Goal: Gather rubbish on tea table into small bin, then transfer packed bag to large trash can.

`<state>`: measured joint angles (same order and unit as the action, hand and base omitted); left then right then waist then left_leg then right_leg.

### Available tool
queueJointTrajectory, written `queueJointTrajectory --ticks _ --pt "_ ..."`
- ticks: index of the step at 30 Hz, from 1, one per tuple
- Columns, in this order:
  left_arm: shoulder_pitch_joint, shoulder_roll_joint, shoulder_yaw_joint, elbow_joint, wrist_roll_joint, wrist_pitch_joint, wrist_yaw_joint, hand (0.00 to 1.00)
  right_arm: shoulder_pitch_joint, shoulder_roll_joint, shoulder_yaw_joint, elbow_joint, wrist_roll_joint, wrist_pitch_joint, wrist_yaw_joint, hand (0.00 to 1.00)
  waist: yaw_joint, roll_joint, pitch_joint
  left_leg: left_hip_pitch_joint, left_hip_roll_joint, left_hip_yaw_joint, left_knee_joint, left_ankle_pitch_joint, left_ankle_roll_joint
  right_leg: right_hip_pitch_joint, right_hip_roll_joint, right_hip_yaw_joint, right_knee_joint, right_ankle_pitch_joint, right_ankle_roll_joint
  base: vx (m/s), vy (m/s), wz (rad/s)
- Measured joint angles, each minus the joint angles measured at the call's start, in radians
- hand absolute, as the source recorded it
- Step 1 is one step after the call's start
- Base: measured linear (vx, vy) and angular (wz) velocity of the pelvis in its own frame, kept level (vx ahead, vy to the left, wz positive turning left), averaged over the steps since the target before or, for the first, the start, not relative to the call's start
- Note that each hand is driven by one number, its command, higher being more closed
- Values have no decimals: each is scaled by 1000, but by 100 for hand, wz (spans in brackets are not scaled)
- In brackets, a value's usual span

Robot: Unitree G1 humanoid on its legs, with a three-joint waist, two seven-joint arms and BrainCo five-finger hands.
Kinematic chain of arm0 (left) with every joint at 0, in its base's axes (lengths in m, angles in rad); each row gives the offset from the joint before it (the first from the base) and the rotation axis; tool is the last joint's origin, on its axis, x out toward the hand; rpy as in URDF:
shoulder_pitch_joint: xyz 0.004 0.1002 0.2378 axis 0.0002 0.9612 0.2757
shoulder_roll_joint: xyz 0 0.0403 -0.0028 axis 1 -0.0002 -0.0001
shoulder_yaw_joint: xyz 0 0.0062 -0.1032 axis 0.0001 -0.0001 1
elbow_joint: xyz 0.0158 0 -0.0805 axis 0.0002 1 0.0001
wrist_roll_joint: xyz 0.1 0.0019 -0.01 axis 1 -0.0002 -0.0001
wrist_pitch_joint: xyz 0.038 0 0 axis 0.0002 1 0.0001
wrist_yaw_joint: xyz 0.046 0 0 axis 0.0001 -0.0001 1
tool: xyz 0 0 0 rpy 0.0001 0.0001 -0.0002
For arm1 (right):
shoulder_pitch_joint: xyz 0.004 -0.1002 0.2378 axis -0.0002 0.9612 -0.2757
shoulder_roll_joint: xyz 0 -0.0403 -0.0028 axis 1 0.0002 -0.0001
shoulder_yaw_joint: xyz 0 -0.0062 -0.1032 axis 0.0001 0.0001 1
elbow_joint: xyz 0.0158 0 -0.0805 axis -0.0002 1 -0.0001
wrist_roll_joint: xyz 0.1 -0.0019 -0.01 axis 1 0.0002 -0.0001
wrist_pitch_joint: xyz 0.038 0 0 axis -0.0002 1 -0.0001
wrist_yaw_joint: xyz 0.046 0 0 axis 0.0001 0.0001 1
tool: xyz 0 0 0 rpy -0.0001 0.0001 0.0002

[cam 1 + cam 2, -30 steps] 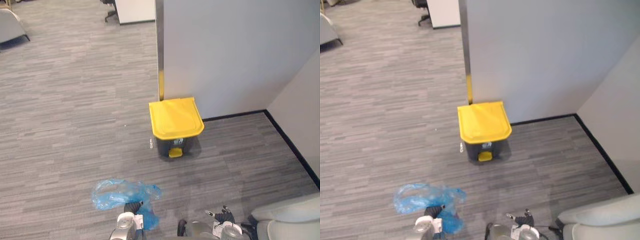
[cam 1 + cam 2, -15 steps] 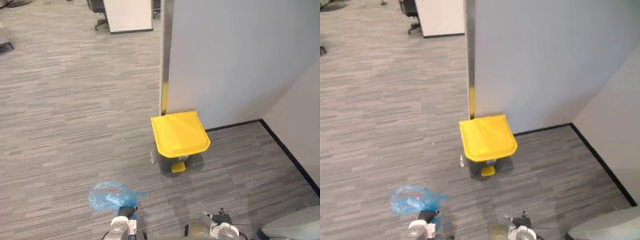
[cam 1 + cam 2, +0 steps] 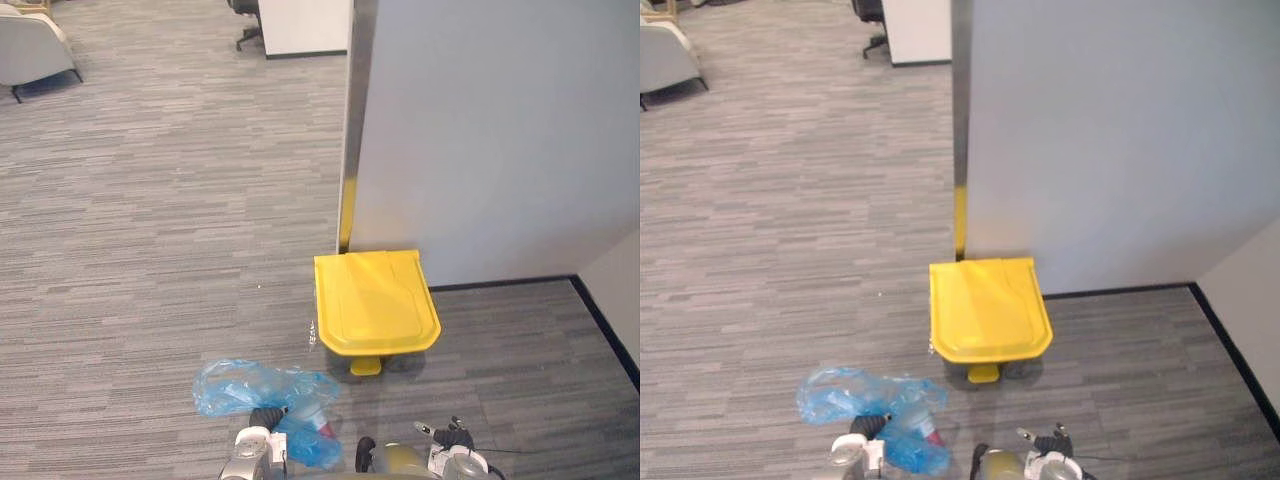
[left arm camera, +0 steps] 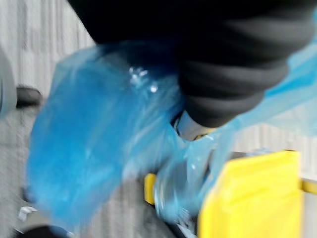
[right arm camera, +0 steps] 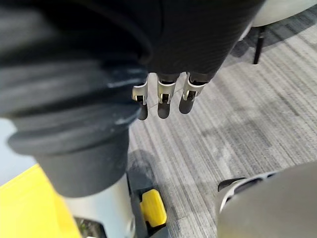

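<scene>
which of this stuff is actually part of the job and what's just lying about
Part of the job:
- blue rubbish bag
- left hand, carrying it
- yellow-lidded trash can, lid down
- pedal at its foot

Just lying about:
- right hand, idle
- grey armchair
- white cabinet
- small white scrap on the carpet by the can

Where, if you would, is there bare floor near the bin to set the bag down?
Widest: carpet left of the bin, out to the chair. A narrower strip runs right of it to the skirting. Crowded: behind the bin at the wall, and before it, where the left hand holds the bag.
</scene>
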<state>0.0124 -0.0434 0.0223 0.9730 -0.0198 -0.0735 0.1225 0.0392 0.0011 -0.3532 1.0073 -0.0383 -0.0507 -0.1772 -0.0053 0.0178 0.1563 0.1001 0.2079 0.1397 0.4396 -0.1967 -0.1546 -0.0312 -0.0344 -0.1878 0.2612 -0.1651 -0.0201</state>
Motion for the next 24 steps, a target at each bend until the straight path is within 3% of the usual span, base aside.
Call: queueJointTrajectory --ticks 3,4,5,6,8,11,16,19,20,22,24 --pt "9 -1 0 -20 0 0 -1 100 0 2 3 3 0 6 0 0 4 -10 -3 -36 -29 15 -55 -94 23 33 -16 35 -57 25 13 128 121 -19" --pt "11 0 0 -21 0 0 0 100 -3 1 2 14 1 5 0 0 6 -19 -6 -51 -69 -4 -131 -88 32 34 -41 52 -69 37 29 83 183 -51" --pt "15 -3 -6 -17 0 2 1 100 -4 -8 3 29 0 4 -1 0 6 -8 -10 -56 -88 -14 -240 11 68 34 -37 75 -77 45 48 84 210 -62" --pt "14 -1 -11 -11 0 2 3 100 -8 -12 -1 33 2 5 0 0 9 14 -14 -62 -78 -11 -254 33 47 35 -25 97 -79 43 62 95 227 -66" --pt "9 34 -13 1 1 3 6 100 -1 4 -1 30 1 9 0 0 -1 -21 -37 -43 -117 14 -274 33 52 34 -57 140 -113 63 90 90 253 -48" --pt "3 77 -17 4 17 3 9 100 6 23 -20 34 1 11 0 0 -4 -42 -47 -26 -152 14 -307 43 69 47 -85 147 -143 76 108 32 145 -5" --pt "25 120 -22 28 17 2 9 100 6 24 -35 41 1 11 0 0 -1 -43 -48 -1 -167 12 -339 50 80 67 -89 146 -162 81 114 4 52 2" --pt "42 115 -21 40 17 2 9 100 1 7 -35 44 1 11 0 0 0 -26 -44 8 -164 13 -366 54 86 54 -82 153 -154 80 114 -19 -11 -5" --pt "41 111 -20 39 17 1 9 100 -3 1 -36 49 1 11 0 0 5 -21 -42 7 -165 16 -367 53 88 40 -82 158 -134 73 112 -35 -7 -16" --pt "41 116 -16 40 17 1 9 100 -18 1 -38 65 1 11 0 0 8 -36 -32 14 -171 22 -359 41 102 8 -91 169 -52 37 116 -31 -2 -15" --pt "38 113 3 40 17 2 9 100 -25 5 -37 63 2 9 1 0 12 -43 -14 28 -163 30 -342 2 119 -22 -99 168 66 15 137 -71 -12 -16"
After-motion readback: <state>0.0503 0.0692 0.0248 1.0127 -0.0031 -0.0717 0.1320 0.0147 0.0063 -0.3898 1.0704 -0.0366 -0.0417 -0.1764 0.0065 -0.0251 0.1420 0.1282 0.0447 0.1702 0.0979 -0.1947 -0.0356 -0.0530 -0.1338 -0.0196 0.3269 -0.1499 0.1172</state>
